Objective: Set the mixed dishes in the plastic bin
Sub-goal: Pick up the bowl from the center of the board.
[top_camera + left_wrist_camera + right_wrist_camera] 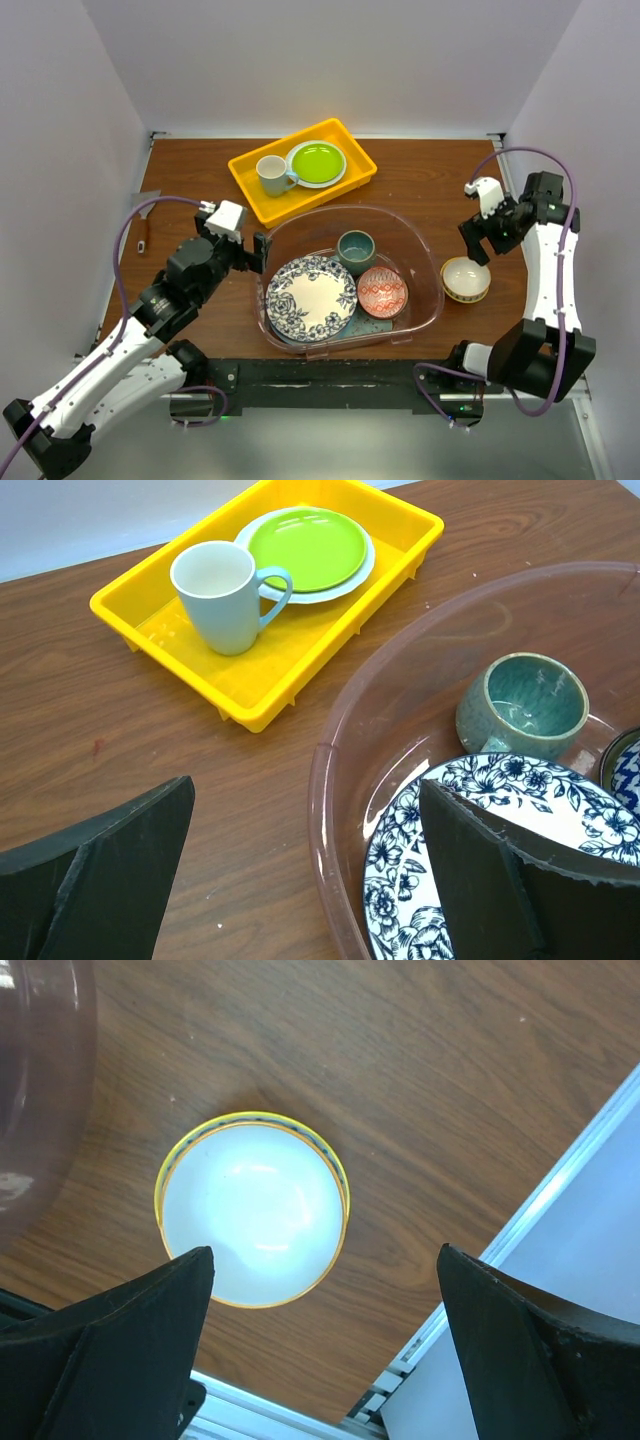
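**Two stacked bowls left to go as dishes fill the bin**

In the overhead view the plastic bin (pixel 300 232), centre frame, already holds the blue-floral plate (pixel 311 297), the dark teal mug (pixel 355 250) and the red-patterned bowl (pixel 382 291). The two stacked bowls sit on the tabletop (pixel 200 180) just outside the bin's right wall, so the job looks nearly done. The right pincer (pixel 477 250) hangs directly above those bowls, jaws wide apart and holding nothing, and appears poised to descend. At the bin's left rim the left pincer (pixel 262 253) is also spread and empty, one finger over the plate and the other outside the wall. The yellow tray (pixel 245 180) at upper centre stands apart.
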### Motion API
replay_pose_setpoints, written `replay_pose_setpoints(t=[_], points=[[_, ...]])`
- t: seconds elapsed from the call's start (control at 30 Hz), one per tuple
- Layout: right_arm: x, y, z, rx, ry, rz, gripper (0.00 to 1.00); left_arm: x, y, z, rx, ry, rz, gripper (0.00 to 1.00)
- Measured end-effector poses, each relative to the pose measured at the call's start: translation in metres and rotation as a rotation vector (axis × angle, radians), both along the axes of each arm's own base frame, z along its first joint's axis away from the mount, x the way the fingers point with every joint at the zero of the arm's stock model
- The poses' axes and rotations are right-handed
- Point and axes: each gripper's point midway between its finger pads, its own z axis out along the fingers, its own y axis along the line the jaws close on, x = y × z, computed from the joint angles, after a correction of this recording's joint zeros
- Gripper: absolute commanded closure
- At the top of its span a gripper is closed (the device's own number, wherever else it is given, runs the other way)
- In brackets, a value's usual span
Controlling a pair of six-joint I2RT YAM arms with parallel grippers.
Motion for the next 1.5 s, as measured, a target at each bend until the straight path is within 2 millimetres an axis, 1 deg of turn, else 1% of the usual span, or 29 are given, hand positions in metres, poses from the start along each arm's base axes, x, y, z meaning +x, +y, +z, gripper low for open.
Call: replay_pose_setpoints(t=[0.07, 0.1, 0.23, 0.37, 0.5, 0.53, 0.6, 0.63, 0.73, 0.77, 0.8, 0.83, 0.87, 0.93, 1.07, 1.17, 1.3, 1.5], points=[[-0.001, -0.002, -0.009, -0.006, 0.029, 0.002, 0.11, 0.000, 0.000, 0.000, 0.000, 0.000, 0.000, 0.00], [-0.001, -0.004, -0.015, -0.010, 0.048, 0.002, 0.17, 0.000, 0.000, 0.000, 0.000, 0.001, -0.001, 0.00], [-0.004, -0.014, -0.047, -0.037, 0.140, -0.013, 0.27, 0.000, 0.000, 0.000, -0.002, -0.001, -0.003, 0.00], [-0.006, -0.022, -0.070, -0.065, 0.193, -0.036, 0.39, -0.001, 0.000, 0.002, -0.007, -0.007, -0.005, 0.00], [-0.006, -0.028, -0.080, -0.090, 0.195, -0.059, 0.52, -0.001, 0.000, 0.003, -0.008, -0.008, -0.005, 0.00], [-0.005, -0.030, -0.082, -0.097, 0.193, -0.064, 0.57, -0.001, 0.000, 0.003, -0.008, -0.007, -0.005, 0.00], [-0.004, -0.032, -0.086, -0.106, 0.192, -0.071, 0.62, -0.001, 0.001, 0.003, -0.008, -0.007, -0.003, 0.00], [-0.004, -0.032, -0.089, -0.107, 0.193, -0.074, 0.67, -0.001, 0.001, 0.003, -0.008, -0.007, -0.002, 0.00], [-0.004, -0.032, -0.096, -0.105, 0.204, -0.078, 0.74, -0.001, 0.001, 0.003, -0.009, -0.007, -0.002, 0.00], [-0.005, -0.032, -0.097, -0.103, 0.209, -0.078, 0.80, -0.001, 0.001, 0.003, -0.009, -0.007, -0.002, 0.00], [-0.005, -0.032, -0.098, -0.102, 0.210, -0.078, 0.84, -0.001, 0.001, 0.003, -0.009, -0.007, -0.002, 0.00], [-0.005, -0.032, -0.098, -0.101, 0.211, -0.079, 0.87, -0.001, 0.001, 0.003, -0.009, -0.007, -0.002, 0.00], [-0.005, -0.031, -0.098, -0.097, 0.212, -0.082, 0.94, -0.001, 0.001, 0.003, -0.009, -0.007, -0.002, 0.00], [-0.005, -0.030, -0.098, -0.090, 0.210, -0.083, 0.99, -0.001, 0.001, 0.003, -0.009, -0.007, -0.002, 0.00], [-0.005, -0.029, -0.097, -0.087, 0.210, -0.079, 1.00, -0.001, 0.001, 0.003, -0.008, -0.007, -0.002, 0.00], [-0.005, -0.029, -0.092, -0.086, 0.206, -0.072, 1.00, -0.001, 0.001, 0.002, -0.008, -0.006, -0.002, 0.00], [0.000, -0.028, -0.072, -0.090, 0.169, -0.059, 1.00, -0.001, 0.001, 0.002, -0.007, -0.006, -0.002, 0.00], [0.009, -0.027, -0.022, -0.112, 0.039, -0.046, 1.00, 0.000, 0.001, 0.002, -0.007, -0.005, -0.001, 0.00]])
